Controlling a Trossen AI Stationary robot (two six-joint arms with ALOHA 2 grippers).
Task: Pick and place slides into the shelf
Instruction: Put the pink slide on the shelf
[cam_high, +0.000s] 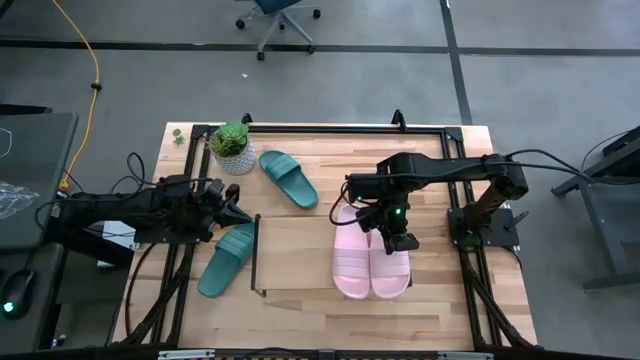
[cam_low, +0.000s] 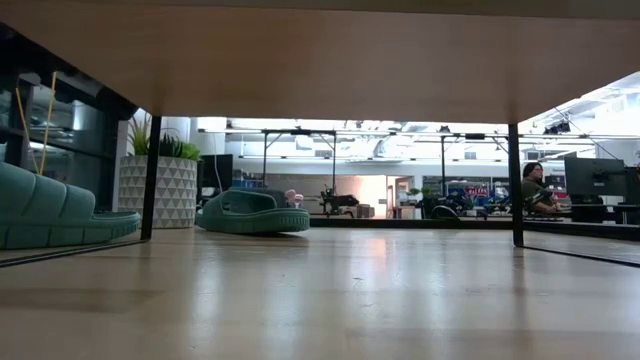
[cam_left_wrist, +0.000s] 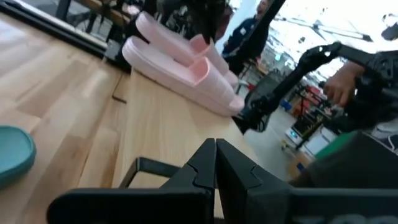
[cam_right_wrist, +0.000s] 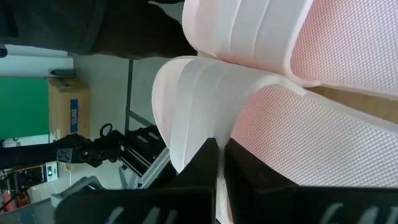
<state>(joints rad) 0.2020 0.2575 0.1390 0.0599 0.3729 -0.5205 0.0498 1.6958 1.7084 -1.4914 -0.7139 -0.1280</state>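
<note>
- The right gripper (cam_high: 398, 240) hangs over the two pink slides on the shelf, its fingers (cam_right_wrist: 199, 165) pressed together on the edge of a ribbed pink strap; in the right wrist view the strap rim sits pinched between the two dark tips.
- The pink slide held (cam_high: 391, 268) is the one nearer the bench's right side; its partner, the other pink slide (cam_high: 350, 262), lies touching it, both parallel with their straps toward the near side of the bench.
- The left gripper (cam_high: 236, 213) sits at the left end of the shelf, its fingers (cam_left_wrist: 214, 163) closed tip to tip with nothing between them, pointing across the wood toward the pink pair.
- Just beside the left fingers, outside the shelf's black end bar, a teal slide (cam_high: 227, 260) lies at a slant on the bench.
- A second teal slide (cam_high: 288, 178) lies at the far side of the bench, next to a small potted plant (cam_high: 232, 146) in a white patterned pot.
- The shelf (cam_high: 290, 250) spans the middle of the bench (cam_high: 300, 320), a light wood board on a thin black wire frame.
- In the low view a person (cam_low: 532, 186) sits in the room behind the bench.
</note>
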